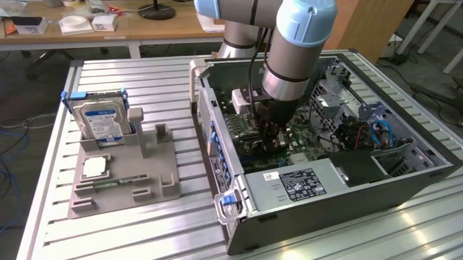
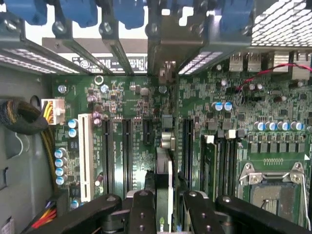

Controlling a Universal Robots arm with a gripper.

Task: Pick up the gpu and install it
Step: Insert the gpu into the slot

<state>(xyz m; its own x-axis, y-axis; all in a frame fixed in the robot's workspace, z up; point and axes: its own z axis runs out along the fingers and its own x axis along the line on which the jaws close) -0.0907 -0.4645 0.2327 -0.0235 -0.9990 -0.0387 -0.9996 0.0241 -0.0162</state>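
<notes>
Ext view, left to right. At 9 o'clock: grey parts holder on the slatted table, w/ the silver hard drive standing in its rear slot and a small green memory stick lying near the front. No card in the holder.

Centre, toward 3 o'clock: open PC case lying on its side, arm reaching down into it. Gripper sits low over the motherboard.

Wrist view: the gpu shows edge-on, a thin blade running from 6 o'clock up toward its pale bracket at 12, standing between the black expansion slots. Black fingers flank it at 6 o'clock, one each side, clamped onto the card – pincer is grasping the gpu, not released.

Step in hand, as I judge it: install phase; pickup done, card is being lined up w/ or pressed into a slot. Can't tell if the edge connector is seated yet.

Next move calls for: card kept vertical, straight push down along the slot, bracket meeting the rear opening of the case, no sideways twist.
</notes>
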